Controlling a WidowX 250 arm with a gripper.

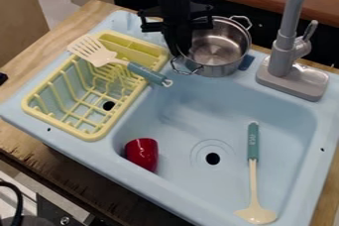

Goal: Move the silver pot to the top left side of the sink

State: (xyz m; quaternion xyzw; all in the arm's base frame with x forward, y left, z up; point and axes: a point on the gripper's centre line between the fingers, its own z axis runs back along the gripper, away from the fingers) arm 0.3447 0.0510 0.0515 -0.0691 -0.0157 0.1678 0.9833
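Camera view: the silver pot sits at the back edge of the sink, between the yellow dish rack and the grey faucet, one handle toward the rack side and the other at the back. The black gripper hangs down at the pot's left wall; I cannot tell how far open it is or whether it has hold of the rim. A spatula lies across the rack, its teal handle reaching past the rack's right rim and ending near the pot's nearer handle, so it lies close by on the left. Down in the basin, a red cup is in the near left corner and a cream spoon with a teal handle lies along the right side, with the drain hole between them. The gripper covers part of the pot's left side, and the dark blue patch beside the pot's right side is hard to make out. The faucet's spout runs out of view at the upper right, and a black cable is cut off at the lower left.
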